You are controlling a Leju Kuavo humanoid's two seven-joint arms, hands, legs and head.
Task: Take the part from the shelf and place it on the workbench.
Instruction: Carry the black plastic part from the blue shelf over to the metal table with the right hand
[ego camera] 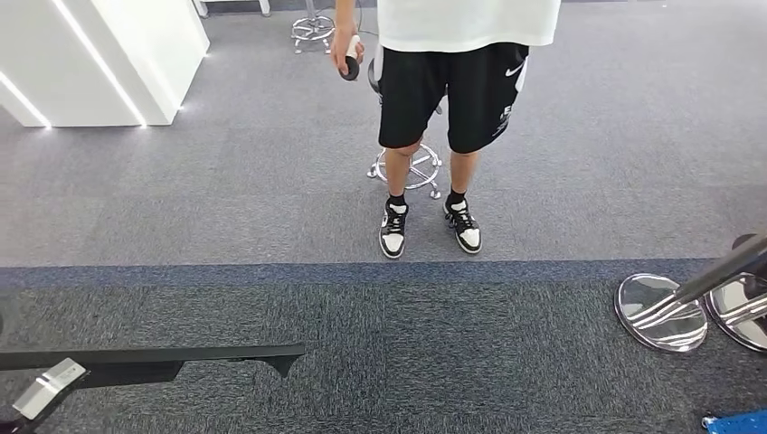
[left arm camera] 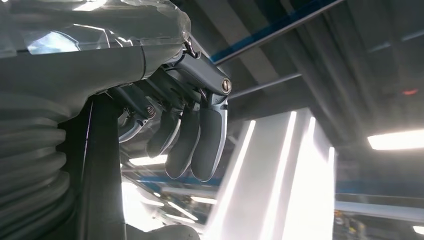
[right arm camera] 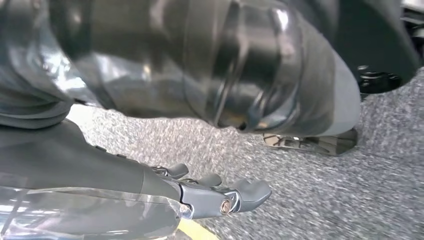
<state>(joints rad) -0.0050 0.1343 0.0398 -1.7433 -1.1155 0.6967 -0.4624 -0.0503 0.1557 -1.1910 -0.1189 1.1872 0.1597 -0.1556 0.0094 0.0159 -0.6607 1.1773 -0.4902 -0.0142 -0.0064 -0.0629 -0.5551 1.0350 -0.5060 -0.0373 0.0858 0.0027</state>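
Note:
My left hand (left arm camera: 190, 130) appears in the left wrist view with its dark fingers (left arm camera: 207, 145) hanging loosely together and nothing between them; ceiling lights and a white pillar lie behind it. In the right wrist view my right hand (right arm camera: 210, 192) stretches out flat above grey carpet, its fingers (right arm camera: 252, 192) extended and holding nothing.
A person in black shorts (ego camera: 452, 81) stands straight ahead on the carpet, holding a small controller (ego camera: 349, 59). Chrome stool bases (ego camera: 660, 312) sit at the right, another (ego camera: 416, 167) behind the person. A black bar (ego camera: 154, 360) crosses the lower left. A white counter (ego camera: 99, 54) stands far left.

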